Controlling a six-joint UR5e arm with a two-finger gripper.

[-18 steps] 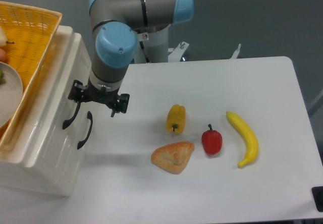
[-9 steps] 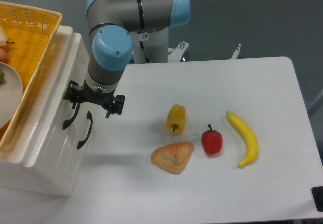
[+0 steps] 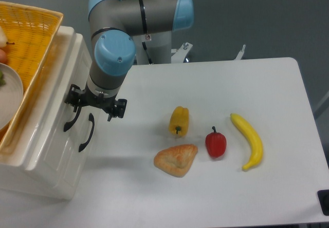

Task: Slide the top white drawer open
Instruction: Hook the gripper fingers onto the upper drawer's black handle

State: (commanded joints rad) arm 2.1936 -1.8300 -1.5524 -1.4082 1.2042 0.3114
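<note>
The glossy white cabinet (image 3: 46,174) stands at the left edge of the table, its front facing right. The top white drawer (image 3: 55,110) carries a curved black handle (image 3: 70,122); the lower drawer (image 3: 64,161) has its own black handle (image 3: 87,133) just to the right. Both drawer fronts look flush with the cabinet. My gripper (image 3: 95,105) hangs open right above the upper ends of the two handles, its left finger (image 3: 72,97) over the top drawer's handle. I cannot tell whether a finger touches the handle.
A yellow wicker basket (image 3: 31,38) with a plate sits on top of the cabinet. On the table to the right lie a yellow pepper (image 3: 179,120), a bread piece (image 3: 176,159), a red pepper (image 3: 216,143) and a banana (image 3: 249,139).
The gripper shifted a little left toward the cabinet front over the last second, then almost stopped. The drawers and the food have not moved.
</note>
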